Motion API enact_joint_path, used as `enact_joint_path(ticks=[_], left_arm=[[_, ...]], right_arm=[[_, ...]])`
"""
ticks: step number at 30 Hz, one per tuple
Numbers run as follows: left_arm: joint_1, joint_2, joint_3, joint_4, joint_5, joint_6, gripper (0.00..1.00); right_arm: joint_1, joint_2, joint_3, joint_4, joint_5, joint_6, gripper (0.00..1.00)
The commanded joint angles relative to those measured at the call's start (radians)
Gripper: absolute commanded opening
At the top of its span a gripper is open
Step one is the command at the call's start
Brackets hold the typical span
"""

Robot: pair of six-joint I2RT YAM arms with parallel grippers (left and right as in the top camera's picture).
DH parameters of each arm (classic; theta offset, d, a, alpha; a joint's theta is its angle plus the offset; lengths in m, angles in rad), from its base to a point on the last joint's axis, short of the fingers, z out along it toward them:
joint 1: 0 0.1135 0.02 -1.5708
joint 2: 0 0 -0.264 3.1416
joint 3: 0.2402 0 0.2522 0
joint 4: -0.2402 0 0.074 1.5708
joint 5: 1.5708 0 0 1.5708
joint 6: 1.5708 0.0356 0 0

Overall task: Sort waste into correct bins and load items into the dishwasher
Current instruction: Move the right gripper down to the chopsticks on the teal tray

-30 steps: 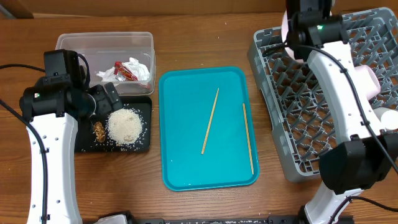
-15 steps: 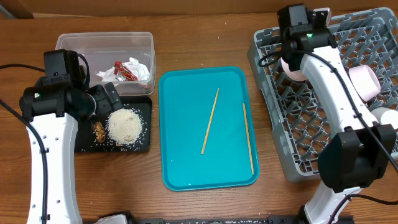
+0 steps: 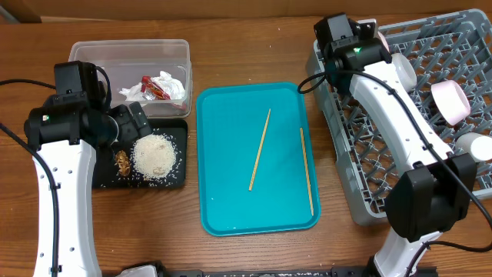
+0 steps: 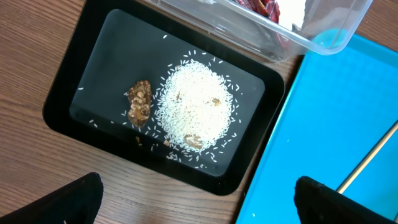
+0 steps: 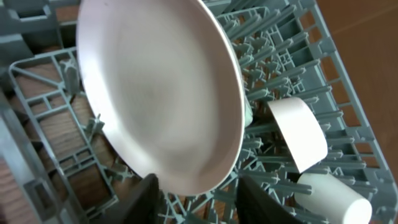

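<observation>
1. We are seeing the clear tub point(image 3: 129, 48) sitting at the far-left corner of the tabletop, holding the crumpled napkin point(image 3: 172, 85) and the red wrapper point(image 3: 155, 90).
2. The black tray point(image 4: 62, 121) is lying just in front of the tub, near the left edge. It is carrying a mound of rice point(image 4: 196, 112), with the brown scrap point(image 4: 139, 101) just beside the mound on its left.
3. The left gripper point(image 4: 199, 208) is hovering over the black tray with its jaws spread wide, grasping nothing.
4. The teal tray point(image 3: 227, 196) is occupying the middle of the tabletop. Two chopsticks are lying on it well apart, one slanted chopstick point(image 3: 260, 149) near its centre and one straight chopstick point(image 3: 307, 171) along its right edge.
5. The right gripper point(image 5: 196, 198) is hanging at the far-left corner of the dish rack point(image 3: 346, 181). Its jaws are standing parted and we are seeing nothing clamped between them.
6. The plate point(image 5: 161, 93) is standing tilted on its edge among the rack's pegs, just beyond those fingers.
7. A bowl point(image 3: 451, 100) and a cup point(image 3: 474, 146) are resting further right in the rack, towards the right edge of the tabletop.
</observation>
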State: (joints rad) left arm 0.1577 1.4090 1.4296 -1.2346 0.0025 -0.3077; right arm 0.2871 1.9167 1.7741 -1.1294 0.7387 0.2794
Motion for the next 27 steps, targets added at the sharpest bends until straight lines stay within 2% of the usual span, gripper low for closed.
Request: enact_joint_path(ticks=[1, 3, 6, 11, 19, 27], left_arm=[[0.002, -0.01, 0.011, 0.001, -0.011, -0.003, 1.0], [0.002, -0.01, 0.011, 0.002, -0.011, -0.003, 1.0], [0.002, -0.01, 0.011, 0.002, -0.011, -0.003, 1.0], [0.002, -0.01, 0.011, 0.002, -0.011, -0.003, 1.0], [0.002, -0.01, 0.011, 0.001, -0.011, -0.003, 1.0], [0.002, -0.01, 0.011, 0.002, -0.011, -0.003, 1.0]], right_arm=[[-0.006, -0.116, 0.038, 0.001, -0.131, 0.054, 0.54], [-0.007, -0.154, 0.043, -0.002, -0.298, 0.053, 0.61], [-0.006, -0.179, 0.043, -0.054, -0.598, 0.024, 0.61], [-0.002, -0.168, -0.019, -0.156, -0.825, 0.029, 0.61], [0.066, -0.166, -0.265, -0.109, -0.85, 0.039, 0.61], [0.133, -0.166, -0.506, 0.081, -0.853, 0.08, 0.6]])
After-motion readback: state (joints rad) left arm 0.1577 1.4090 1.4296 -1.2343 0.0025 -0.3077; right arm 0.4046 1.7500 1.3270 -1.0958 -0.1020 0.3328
